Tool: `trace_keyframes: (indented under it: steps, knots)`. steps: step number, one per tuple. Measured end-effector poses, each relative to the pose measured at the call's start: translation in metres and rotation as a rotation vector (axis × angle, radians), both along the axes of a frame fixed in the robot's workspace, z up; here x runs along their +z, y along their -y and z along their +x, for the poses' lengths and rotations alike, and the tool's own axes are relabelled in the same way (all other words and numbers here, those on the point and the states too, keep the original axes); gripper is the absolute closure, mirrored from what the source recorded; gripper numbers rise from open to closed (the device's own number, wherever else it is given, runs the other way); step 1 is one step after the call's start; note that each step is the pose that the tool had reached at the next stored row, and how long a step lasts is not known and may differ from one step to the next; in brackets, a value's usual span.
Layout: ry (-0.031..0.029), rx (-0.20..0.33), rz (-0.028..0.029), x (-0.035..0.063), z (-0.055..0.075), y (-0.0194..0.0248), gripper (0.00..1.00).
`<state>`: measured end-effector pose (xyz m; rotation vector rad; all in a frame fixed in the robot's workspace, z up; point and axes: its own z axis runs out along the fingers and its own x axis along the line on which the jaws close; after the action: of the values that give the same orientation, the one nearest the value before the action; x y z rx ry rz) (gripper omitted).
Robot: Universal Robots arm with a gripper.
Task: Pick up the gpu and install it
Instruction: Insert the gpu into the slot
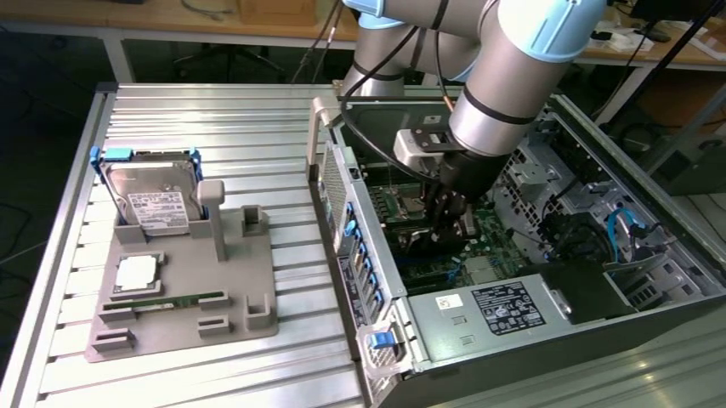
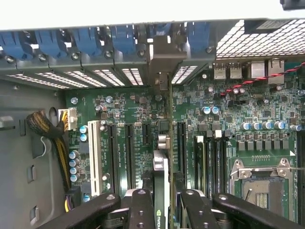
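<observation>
My gripper (image 2: 164, 210) is down inside the open computer case (image 1: 635, 195), shut on the gpu (image 2: 160, 167). The card is seen edge-on between the two black fingers (image 2: 140, 207), standing upright over the green motherboard (image 2: 224, 124). Its silver bracket (image 2: 166, 52) is up against the row of rear slot openings with blue clips (image 2: 86, 40). The card's lower edge runs along a black expansion slot (image 2: 181, 148); whether it is seated I cannot tell. In the exterior view the gripper (image 1: 448, 229) is low over the motherboard, and the arm hides most of the card.
A grey fixture (image 1: 170, 289) on the slatted table holds a hard drive with blue rails (image 1: 148, 200), a processor chip (image 1: 136, 272) and a green memory stick (image 1: 170, 302). Inside the case are the power supply (image 1: 499, 310), a processor socket (image 2: 262, 186) and a yellow-black cable bundle (image 2: 47, 133).
</observation>
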<state>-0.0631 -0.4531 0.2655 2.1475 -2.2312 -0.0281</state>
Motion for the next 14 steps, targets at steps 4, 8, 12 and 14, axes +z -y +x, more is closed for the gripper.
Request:
trace_keyframes:
  steps: [4,8,12,14]
  knots:
    - [-0.0002,0.000,-0.0002,0.0001,-0.0001,0.0000,0.73]
    - [-0.0003,0.000,-0.0002,-0.0017,-0.0002,0.0001,0.73]
    - [-0.0006,0.000,-0.0004,-0.0047,-0.0004,0.0000,0.73]
    - [-0.0004,0.000,-0.0003,-0.0053,-0.0004,0.0001,0.73]
